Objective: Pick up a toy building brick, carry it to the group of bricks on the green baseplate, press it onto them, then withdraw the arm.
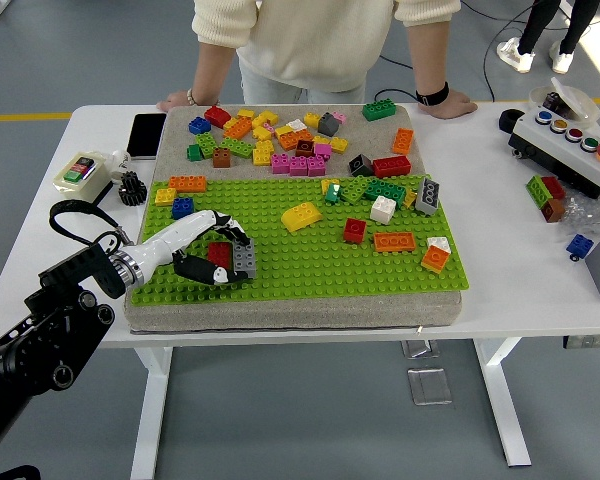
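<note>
My hand lies on the near left part of the baseplate, touching two bricks that stand side by side there. The baseplate sits on a pad in the middle of the bench. A loose pile lies on the pad behind the baseplate. More bricks sit scattered over the plate's right half. Left of the pad lies a phone; at the far right, a button box. A person stands behind the bench, both hands on its far edge.
</note>
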Controlling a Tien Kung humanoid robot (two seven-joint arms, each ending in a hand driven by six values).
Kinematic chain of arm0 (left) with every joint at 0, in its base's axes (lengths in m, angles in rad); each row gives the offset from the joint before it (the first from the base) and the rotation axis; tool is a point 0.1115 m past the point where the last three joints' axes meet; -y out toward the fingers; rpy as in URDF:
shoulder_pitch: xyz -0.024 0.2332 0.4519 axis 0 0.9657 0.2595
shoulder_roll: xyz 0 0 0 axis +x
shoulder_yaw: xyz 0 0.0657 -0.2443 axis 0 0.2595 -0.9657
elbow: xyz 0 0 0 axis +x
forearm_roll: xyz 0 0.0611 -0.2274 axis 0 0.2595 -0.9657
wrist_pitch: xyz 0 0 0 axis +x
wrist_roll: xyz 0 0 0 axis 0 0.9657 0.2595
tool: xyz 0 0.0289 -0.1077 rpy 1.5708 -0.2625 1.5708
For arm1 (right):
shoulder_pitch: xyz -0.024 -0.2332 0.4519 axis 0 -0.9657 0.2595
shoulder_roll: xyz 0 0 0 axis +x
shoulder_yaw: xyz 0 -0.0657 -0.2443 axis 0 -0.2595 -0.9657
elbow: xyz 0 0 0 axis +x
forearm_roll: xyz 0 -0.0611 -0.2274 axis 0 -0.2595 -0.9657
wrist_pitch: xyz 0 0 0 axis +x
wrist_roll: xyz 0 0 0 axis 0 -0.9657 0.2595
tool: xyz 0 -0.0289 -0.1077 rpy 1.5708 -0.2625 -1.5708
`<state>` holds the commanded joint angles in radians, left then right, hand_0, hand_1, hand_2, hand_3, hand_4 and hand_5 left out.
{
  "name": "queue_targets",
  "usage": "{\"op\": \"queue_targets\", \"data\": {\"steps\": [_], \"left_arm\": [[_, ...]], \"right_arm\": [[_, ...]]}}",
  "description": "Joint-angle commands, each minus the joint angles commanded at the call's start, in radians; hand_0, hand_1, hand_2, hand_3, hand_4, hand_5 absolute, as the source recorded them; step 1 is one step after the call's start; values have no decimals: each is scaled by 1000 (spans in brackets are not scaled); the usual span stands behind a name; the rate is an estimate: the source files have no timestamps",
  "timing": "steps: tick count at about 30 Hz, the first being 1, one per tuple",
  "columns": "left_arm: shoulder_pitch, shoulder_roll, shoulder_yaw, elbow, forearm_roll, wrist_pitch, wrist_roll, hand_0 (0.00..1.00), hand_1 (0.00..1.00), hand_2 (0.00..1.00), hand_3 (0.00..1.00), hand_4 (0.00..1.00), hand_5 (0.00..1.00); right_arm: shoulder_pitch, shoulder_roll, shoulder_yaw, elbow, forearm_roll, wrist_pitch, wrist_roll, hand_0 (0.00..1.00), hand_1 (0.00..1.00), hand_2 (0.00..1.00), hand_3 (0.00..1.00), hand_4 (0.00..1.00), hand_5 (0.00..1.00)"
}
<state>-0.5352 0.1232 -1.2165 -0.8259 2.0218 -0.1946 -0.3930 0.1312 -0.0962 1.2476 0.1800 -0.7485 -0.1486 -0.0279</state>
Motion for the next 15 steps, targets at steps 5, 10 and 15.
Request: {"op": "queue_targets", "data": {"steps": [5, 10, 15], "left_arm": [[-3, 1, 0, 4, -3, 3, -2, 745, 690, 621, 567, 737, 128], [-4, 1, 0, 8, -4, 5, -4, 746, 691, 621, 568, 738, 125], [-8, 1, 2, 12, -3, 6, -4, 748, 691, 621, 568, 736, 126]], "right_arm": [[0, 1, -3, 0, 1, 0, -1, 725, 638, 682, 612, 945, 493], [-1, 3, -6, 0, 1, -1, -1, 723, 638, 682, 612, 945, 493], [-1, 4, -8, 0, 2, 0, -2, 723, 638, 682, 612, 945, 492]]}}
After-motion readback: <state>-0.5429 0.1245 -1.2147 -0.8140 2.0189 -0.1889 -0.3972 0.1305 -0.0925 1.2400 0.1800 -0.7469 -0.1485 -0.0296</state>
